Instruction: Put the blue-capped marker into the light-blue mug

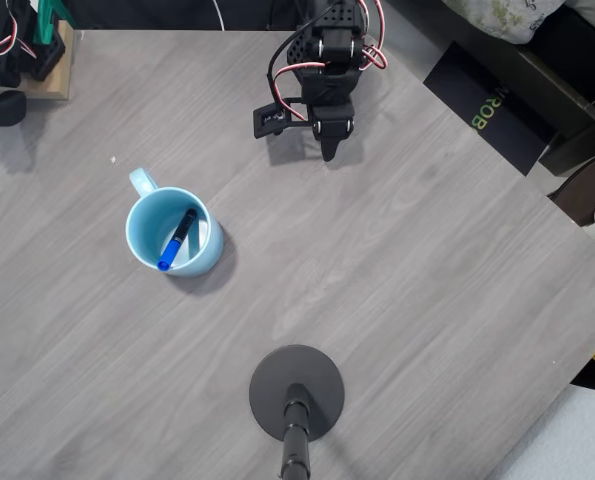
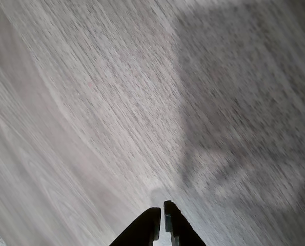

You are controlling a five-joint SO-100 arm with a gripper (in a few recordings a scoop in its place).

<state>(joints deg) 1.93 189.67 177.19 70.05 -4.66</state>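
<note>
A: Going left to right in the overhead view, where are things sitting?
B: The short black-barrelled, blue-capped marker (image 1: pixel 178 240) is leaning inside the round pale-blue ceramic mug (image 1: pixel 207 250); the black two-finger gripper (image 1: pixel 329 152) is hanging well apart, empty.
A: And the wrist view?
B: Its fingertips (image 2: pixel 151 219) are nearly touching over grey wood-grain table (image 2: pixel 90 102). Placing looks done; nothing is remaining

Black round stand base (image 1: pixel 297 392) on grey table (image 1: pixel 427 280).
</note>
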